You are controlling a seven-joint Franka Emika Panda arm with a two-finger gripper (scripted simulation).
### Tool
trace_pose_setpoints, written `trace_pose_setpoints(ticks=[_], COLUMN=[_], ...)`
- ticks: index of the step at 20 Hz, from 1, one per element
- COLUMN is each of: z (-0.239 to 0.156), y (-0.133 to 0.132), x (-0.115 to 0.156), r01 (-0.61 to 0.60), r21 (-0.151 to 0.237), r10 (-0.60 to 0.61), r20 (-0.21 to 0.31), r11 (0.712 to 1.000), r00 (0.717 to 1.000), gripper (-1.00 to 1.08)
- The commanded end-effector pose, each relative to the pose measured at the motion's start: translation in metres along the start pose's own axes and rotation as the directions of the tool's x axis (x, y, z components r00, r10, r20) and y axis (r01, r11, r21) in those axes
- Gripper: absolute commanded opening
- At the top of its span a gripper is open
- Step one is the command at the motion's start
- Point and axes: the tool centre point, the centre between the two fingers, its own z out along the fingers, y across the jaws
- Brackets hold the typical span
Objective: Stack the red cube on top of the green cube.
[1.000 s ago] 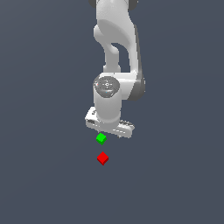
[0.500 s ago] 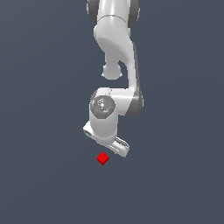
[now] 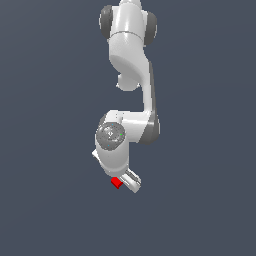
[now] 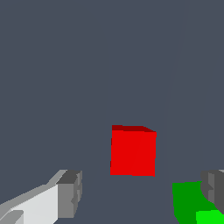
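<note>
The gripper [image 4: 140,192] gapes empty just short of the red cube [image 4: 133,151]; rigid, light — pinch its flat opposite sides.

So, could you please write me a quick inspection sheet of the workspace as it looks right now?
Surface: plain dark grey floor, bare where visible.
Red cube: resting on the surface, apart from both fingers; the exterior view shows it partly hidden under the arm.
Green cube: visible only in the wrist view, beside one finger and partly behind it; contact cannot be told.
Clutter: nothing seen.
Gripper: jaws open, holding nothing, low near the cubes, with the red cube just ahead of the gap.
Cables: nothing seen.
Surroundings: white arm reaching down from above in the exterior view; nothing else seen.
</note>
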Motion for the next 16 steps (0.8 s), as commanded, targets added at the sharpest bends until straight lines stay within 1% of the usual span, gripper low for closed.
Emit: trace_pose_setpoints(ticks=[1, 10, 16], z=[0.002, 0.005, 0.028], y=[-0.001, -0.001, 0.0], x=[0.005, 0.008, 0.008], r01=[-0.022, -0.038, -0.04], r21=[0.001, 0.001, 0.001], r10=[0.022, 0.038, 0.04], r20=[-0.001, -0.001, -0.001], r11=[1.0, 0.999, 0.999], r00=[1.0, 0.999, 0.999], gripper=[1.0, 1.0, 1.0])
